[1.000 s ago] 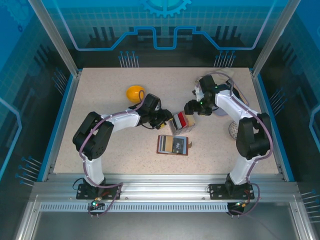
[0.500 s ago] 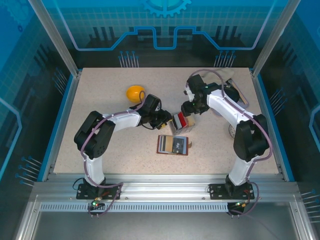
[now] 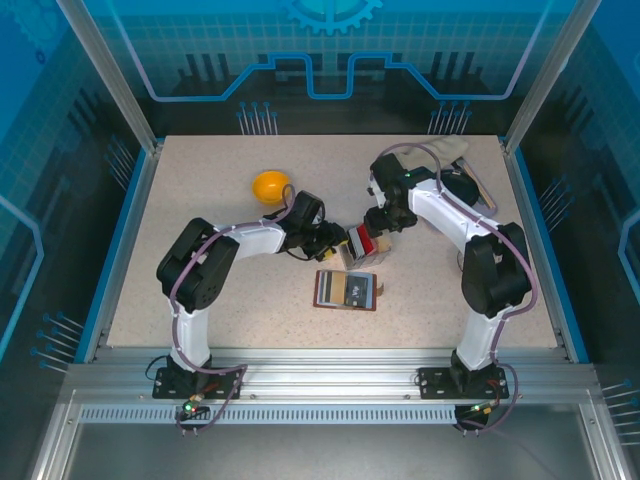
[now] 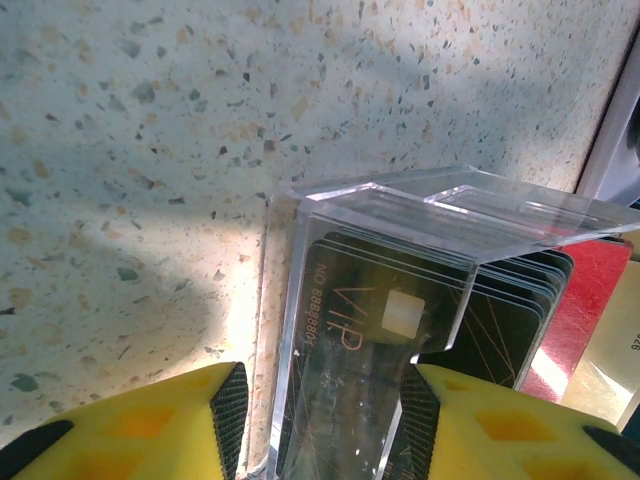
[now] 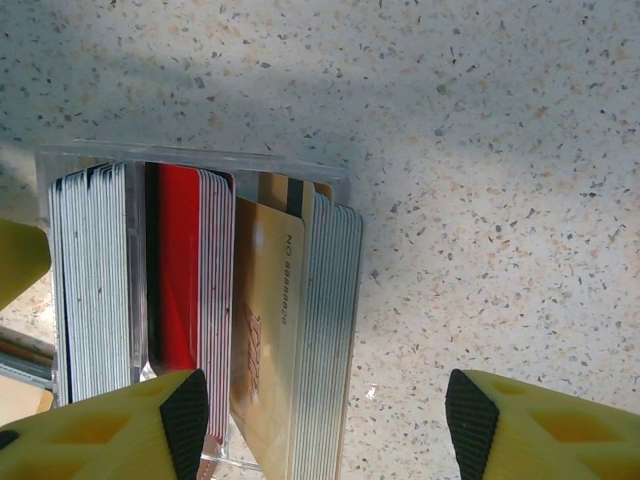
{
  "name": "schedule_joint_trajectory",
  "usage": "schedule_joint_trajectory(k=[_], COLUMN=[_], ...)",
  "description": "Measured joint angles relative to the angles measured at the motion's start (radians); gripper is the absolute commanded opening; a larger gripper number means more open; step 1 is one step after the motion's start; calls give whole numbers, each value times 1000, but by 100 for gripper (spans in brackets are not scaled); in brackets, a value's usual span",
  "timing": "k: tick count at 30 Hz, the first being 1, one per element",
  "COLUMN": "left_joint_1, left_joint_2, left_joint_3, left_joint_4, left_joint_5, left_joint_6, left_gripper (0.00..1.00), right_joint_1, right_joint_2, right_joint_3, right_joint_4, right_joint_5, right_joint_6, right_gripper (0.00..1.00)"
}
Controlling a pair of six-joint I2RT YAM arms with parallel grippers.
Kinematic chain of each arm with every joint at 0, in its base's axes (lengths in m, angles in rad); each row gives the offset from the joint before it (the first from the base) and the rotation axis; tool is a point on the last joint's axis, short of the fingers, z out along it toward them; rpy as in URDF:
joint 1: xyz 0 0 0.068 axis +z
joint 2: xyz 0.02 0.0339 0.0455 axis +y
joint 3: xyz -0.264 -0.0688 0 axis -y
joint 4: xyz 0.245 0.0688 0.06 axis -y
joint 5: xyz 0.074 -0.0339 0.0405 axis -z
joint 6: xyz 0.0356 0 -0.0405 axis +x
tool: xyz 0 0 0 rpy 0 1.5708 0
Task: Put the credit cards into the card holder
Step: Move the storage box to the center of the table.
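Task barely begun, by the look of it. The credit cards (image 5: 180, 270) stand on edge, packed in the clear box (image 4: 400, 205) mid-tabletop (image 3: 200, 300). The card holder (image 3: 347, 289) lies open just in front of the box, apart from it; some cards are in its pockets.

Left gripper (image 4: 318, 405) straddles one end of the box, pads at or very near its walls; can't tell if it's actually clamped. Right gripper (image 5: 320, 410) hangs over the cards, spread wide, holding nothing.

Left to do: pull cards out one at a time and slot them in.

Room: cards are tight, with little gap for a finger between them. Both grippers crowd the box. Yellow bowl (image 3: 270, 185) is well clear.
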Motion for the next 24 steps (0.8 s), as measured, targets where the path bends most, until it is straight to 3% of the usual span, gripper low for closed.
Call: schedule_joint_trajectory(k=[9,17,24], left_joint_1=[0,0,-2], left_joint_2=[-69,-279,-290], left_joint_3=[-53,-185,-276], left_joint_4=[-17,-98,-121], left_joint_5=[-21,-82,-53], left_joint_6=[12,74,84], left_gripper=[51,61,63], right_joint_1=[6,20,70], right_joint_2=[-70,-362,-370], right_joint_3=[-26,-272,-480], right_joint_4=[-22,9,68], right_joint_5=[7,-143,-256], right_joint_6=[48,233,369], right_gripper=[67,72,67])
